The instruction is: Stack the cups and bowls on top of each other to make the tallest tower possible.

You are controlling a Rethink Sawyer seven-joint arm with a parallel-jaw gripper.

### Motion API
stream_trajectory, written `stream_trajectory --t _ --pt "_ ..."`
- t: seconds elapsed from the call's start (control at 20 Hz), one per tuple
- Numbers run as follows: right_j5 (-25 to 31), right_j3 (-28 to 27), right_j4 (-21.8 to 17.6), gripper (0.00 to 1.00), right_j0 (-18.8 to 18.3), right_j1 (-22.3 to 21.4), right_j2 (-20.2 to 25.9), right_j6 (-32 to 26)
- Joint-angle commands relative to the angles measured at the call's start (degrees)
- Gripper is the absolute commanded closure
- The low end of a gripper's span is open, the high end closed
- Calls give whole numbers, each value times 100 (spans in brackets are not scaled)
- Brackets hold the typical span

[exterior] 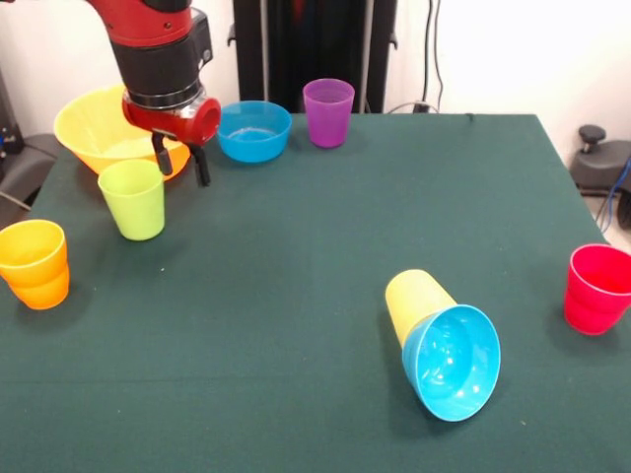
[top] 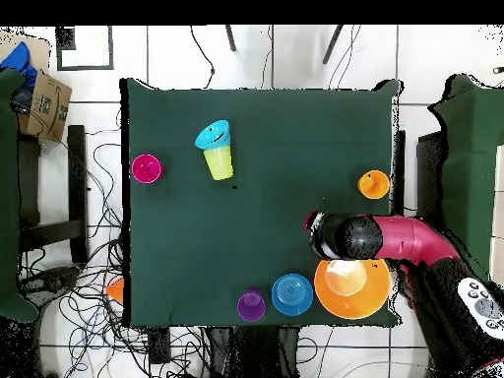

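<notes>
Since the only joined pieces, a yellow cup (exterior: 416,301) with a blue bowl (exterior: 452,363) at its mouth, lie tipped over mid-table, no tower stands yet. The other cups and bowls sit scattered singly. The gripper (exterior: 181,168) hangs empty, fingers slightly parted, just beside the lime green cup (exterior: 133,199), so nearly all stacking remains.

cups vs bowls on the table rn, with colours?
Cups: 5 – lime green, orange, purple, red, yellow (on its side)
Bowls: 3 – blue, yellow-orange, blue at the tipped yellow cup's mouth
Total: 8
</notes>
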Motion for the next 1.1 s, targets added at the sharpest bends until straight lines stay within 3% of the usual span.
stream_trajectory --t 0.05,0.5,1.1 --pt "120 -450 -550 0 -4 353 359 -1717" --pt "216 -570 -604 0 -67 436 442 -1799" --pt "690 -453 -273 0 -16 40 574 -1750"
